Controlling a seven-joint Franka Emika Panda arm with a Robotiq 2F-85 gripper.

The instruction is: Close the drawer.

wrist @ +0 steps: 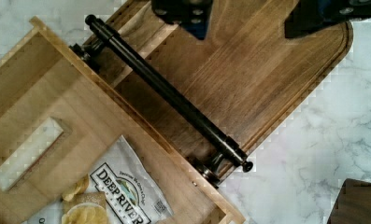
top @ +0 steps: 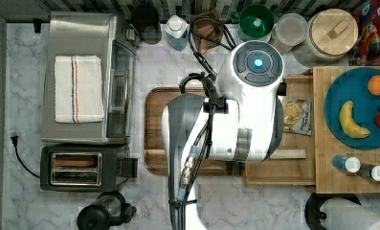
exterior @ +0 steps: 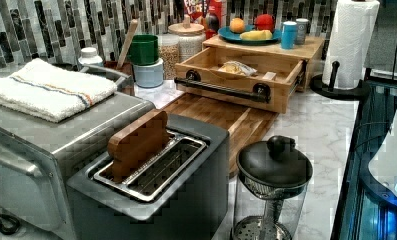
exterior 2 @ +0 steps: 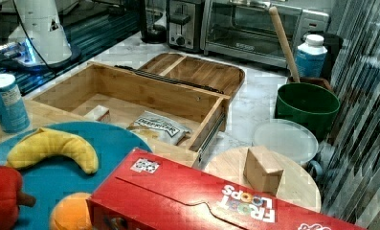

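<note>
Drawer (exterior: 238,70) stands pulled out, in the upper middle of the left view, jutting from under the board (exterior: 306,47) that carries the blue plate (exterior: 236,36). In the top view my arm covers most of it, right of centre.

My claw (wrist: 246,18) hangs over the dark tray (wrist: 267,79), its two fingers (wrist: 192,14) set well apart with nothing between them. The black handle bar (wrist: 167,93) lies just past them, not touched.

Plan, as I judge it: lower until the fingers are level with the bar or the front panel, meet it near the middle of its length, then push straight along the runners. An off-centre push would likely skew the drawer and make it bind. Keep the push slow near the end.

Look of the drawer: shallow light-wood box, raised sides, thin black bar on two round mounts. Inside lie a chip bag (wrist: 122,191) and a small pale block (wrist: 26,154), both low enough to pass under the board, I think.
</note>
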